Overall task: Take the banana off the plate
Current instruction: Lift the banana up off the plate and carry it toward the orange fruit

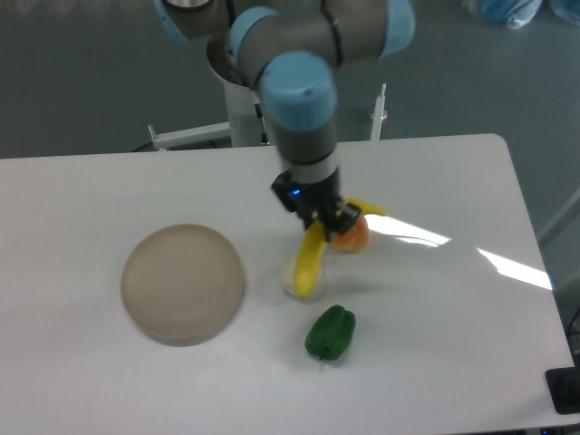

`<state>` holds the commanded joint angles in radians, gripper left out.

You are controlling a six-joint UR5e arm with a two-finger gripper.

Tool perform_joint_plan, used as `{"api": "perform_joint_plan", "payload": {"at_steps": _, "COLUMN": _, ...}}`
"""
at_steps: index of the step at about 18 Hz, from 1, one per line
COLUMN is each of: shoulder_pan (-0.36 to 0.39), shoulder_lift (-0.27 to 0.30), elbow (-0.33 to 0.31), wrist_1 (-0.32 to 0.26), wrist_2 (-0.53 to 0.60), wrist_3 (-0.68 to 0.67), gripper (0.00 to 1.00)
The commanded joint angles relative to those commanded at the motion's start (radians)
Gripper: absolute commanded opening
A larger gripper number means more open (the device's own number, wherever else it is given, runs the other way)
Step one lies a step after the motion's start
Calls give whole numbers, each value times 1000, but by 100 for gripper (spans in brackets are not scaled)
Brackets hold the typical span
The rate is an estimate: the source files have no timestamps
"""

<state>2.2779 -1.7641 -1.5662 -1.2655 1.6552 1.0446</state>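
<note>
Pincer [323, 217] clamped on banana [311, 261], which hangs in the air over a pale fruit [290, 277], well off the plate [183, 283]. Plate sits bare at 9 o'clock on the table [453, 344]. Pick looks done. Orange fruit [353, 236] just behind; green pepper [330, 333] at 6 o'clock.

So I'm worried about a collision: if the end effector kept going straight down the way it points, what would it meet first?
Probably the pale fruit on the table: the end effector points down, shut on the banana, whose lower end hangs over that fruit. Depth is unclear, so the orange fruit beside it could be hit instead.
</note>
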Motion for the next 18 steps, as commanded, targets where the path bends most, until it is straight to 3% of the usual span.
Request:
{"api": "perform_joint_plan", "payload": {"at_steps": 9, "shoulder_pan": 48, "shoulder_lift": -38, "elbow": 23, "wrist_1": 23, "wrist_2": -15, "wrist_3": 51, "gripper": 33}}
{"api": "perform_joint_plan", "payload": {"at_steps": 18, "shoulder_pan": 48, "shoulder_lift": -37, "elbow": 23, "wrist_1": 29, "wrist_2": -15, "wrist_3": 49, "gripper": 33}}
